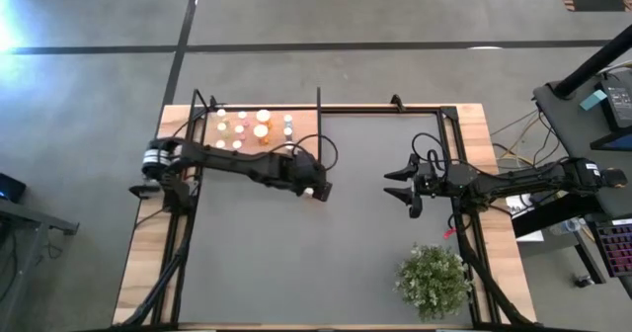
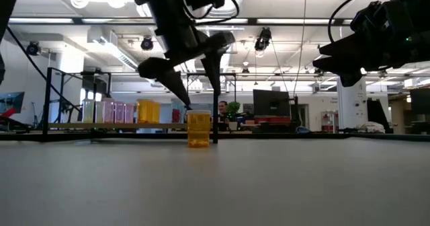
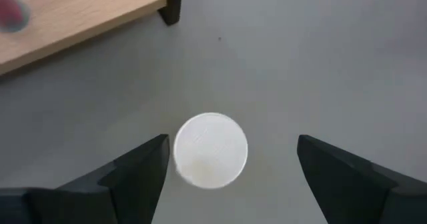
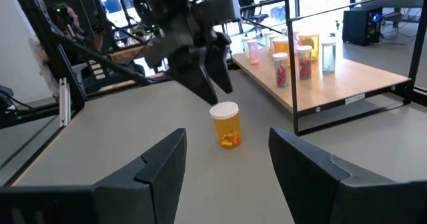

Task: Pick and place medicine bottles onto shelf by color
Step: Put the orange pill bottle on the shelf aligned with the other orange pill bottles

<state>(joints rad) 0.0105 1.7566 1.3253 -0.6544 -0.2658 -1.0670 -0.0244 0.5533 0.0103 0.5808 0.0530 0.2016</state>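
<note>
An orange medicine bottle point(image 4: 227, 127) with a white cap point(image 3: 211, 149) stands upright on the grey tabletop, near the table's middle. My left gripper point(image 3: 232, 145) is open just above it, pointing steeply down, one finger on either side of the cap; the cap sits nearer one finger. In the low view the fingers point(image 2: 176, 79) end just over the bottle point(image 2: 199, 129). The shelf point(image 1: 304, 139), a light-wood board at the far left, carries several more bottles point(image 4: 303, 57). My right gripper point(image 1: 400, 186) waits open at the table's right, pointing level toward the bottle.
A bushy green plant point(image 1: 434, 279) stands at the near right corner. A thin black frame point(image 1: 380, 111) runs along the table's far edge, with an upright post point(image 1: 318, 105) at the shelf's right end. Bare grey tabletop point(image 1: 296, 263) lies on the bottle's near side.
</note>
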